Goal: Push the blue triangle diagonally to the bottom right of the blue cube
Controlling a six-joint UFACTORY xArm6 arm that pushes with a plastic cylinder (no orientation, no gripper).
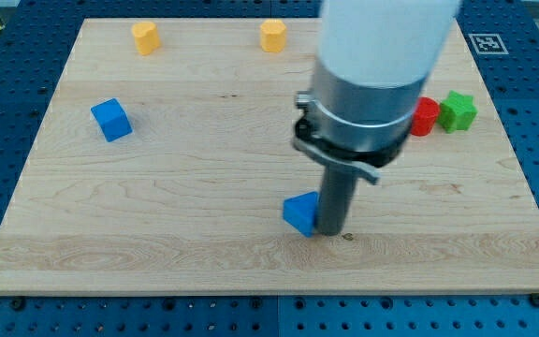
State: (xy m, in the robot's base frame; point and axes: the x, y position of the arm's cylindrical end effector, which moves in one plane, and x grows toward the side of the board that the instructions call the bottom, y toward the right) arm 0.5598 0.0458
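Observation:
The blue triangle [299,213] lies on the wooden board [185,225] a little below its middle. My tip [329,230] stands right against the triangle's right side, touching it. The blue cube [111,120] sits far off at the view's left, above and to the left of the triangle. The rod hangs from the large grey and white arm body that fills the top middle of the view.
Two yellow blocks [145,36] [272,36] sit near the board's top edge. A red block [425,116] and a green block [457,110] sit together at the right, the red one partly hidden behind the arm. A blue perforated table surrounds the board.

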